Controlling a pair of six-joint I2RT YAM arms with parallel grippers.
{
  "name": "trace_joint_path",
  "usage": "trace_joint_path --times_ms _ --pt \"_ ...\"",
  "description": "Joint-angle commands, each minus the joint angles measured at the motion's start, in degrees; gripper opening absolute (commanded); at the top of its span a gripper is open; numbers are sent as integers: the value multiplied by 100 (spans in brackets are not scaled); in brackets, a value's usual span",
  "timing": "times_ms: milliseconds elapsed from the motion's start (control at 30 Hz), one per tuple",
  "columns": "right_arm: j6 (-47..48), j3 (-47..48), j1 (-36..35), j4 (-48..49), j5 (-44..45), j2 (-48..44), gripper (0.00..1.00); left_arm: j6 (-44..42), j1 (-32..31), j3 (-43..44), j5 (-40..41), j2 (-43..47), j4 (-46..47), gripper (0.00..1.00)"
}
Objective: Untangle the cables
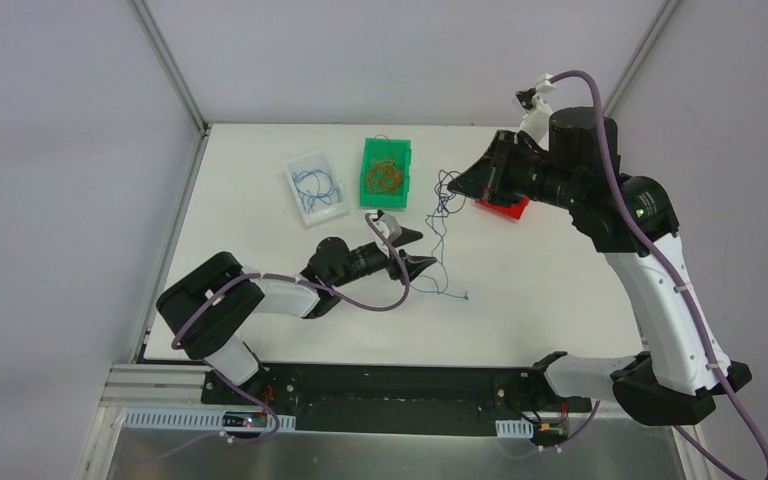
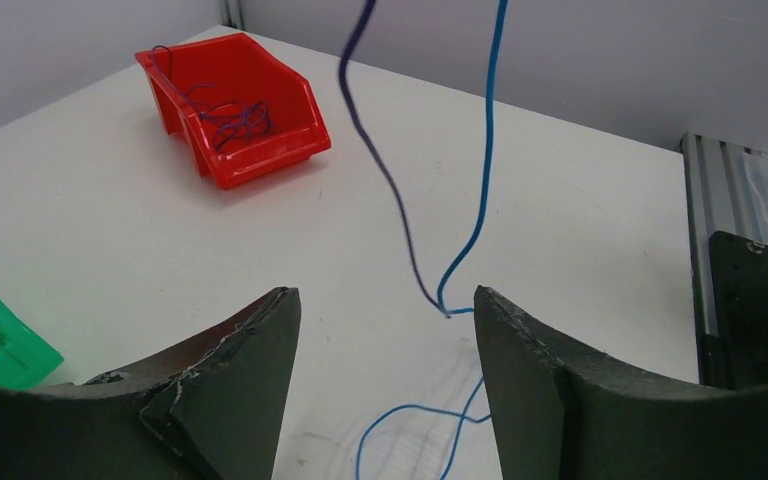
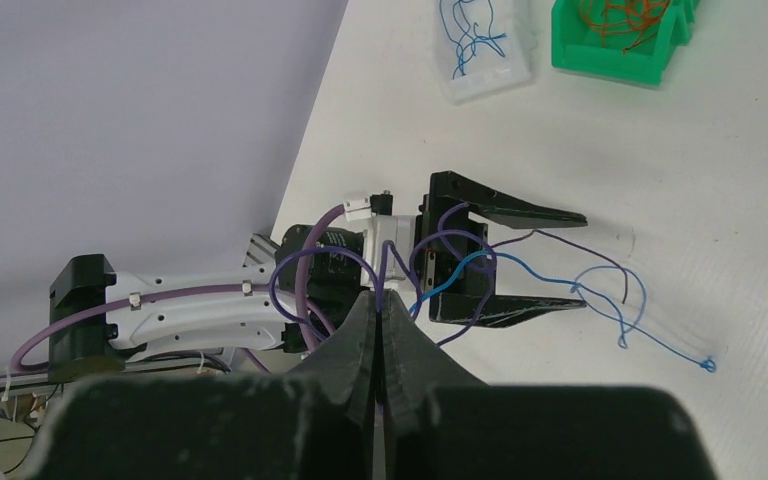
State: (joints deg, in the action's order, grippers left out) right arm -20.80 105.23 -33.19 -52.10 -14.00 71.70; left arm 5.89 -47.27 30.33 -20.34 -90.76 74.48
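Two cables (image 1: pixel 440 215) hang from the clenched right fingers (image 3: pixel 380 320) down to mid-table (image 1: pixel 560 300). One is a dark purple strand (image 2: pixel 385 170) and one a blue strand (image 2: pixel 487 150), perhaps knotted where they meet. The left fingers (image 2: pixel 385 300) stand released at 9 o'clock of them. Three bins hold thin wires: a clear bin (image 1: pixel 305 210) at 11 o'clock, a green bin (image 1: pixel 368 150) at 12, a red bin (image 2: pixel 260 165) at 1.

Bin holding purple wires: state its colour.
Red. The bin shows best in the left wrist view.
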Motion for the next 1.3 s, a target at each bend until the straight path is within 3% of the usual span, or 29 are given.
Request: trace_joint_path --times_ms 0,267,433,467,500,567,600,733,833,1000,1133,1267 --pt "-146 280 17 217 -168 -29 0 -118 -19 355 117 -183 535 65" --pt "-180 288 15 214 -44 -25 0 11 -25 702 -646 -428 712 57" --pt "-219 275 21 224 -37 -9 0 -160 -128 804 -874 -509 726 57" --pt "-234 273 23 233 -60 -7 0 -168 -133 828 -807 -531 726 53" --pt "-246 265 18 239 -81 -12 0 -194 -130 832 -720 -550 726 43" --pt "-245 258 17 231 -56 -20 0 -231 -127 821 -458 -552 712 8" --pt "-230 258 16 209 14 -36 0 -219 -127 785 -262 -510 669 0" --pt "-72 241 19 -52 687 -110 0 -240 -126 490 97 -211 467 0" --pt "144 -46 24 -171 1890 -275 0 -298 -121 119 372 138 135 0" --pt "558 -832 276 -235 3505 -514 0 -327 11 -196 748 1111 -1684 0" --pt "615 -1381 769 -131 3230 -623 0 -485 67 210 574 1837 -3657 0" --pt "584 -1758 999 59 2924 -684 0 -536 96 299 595 2061 -4220 0"
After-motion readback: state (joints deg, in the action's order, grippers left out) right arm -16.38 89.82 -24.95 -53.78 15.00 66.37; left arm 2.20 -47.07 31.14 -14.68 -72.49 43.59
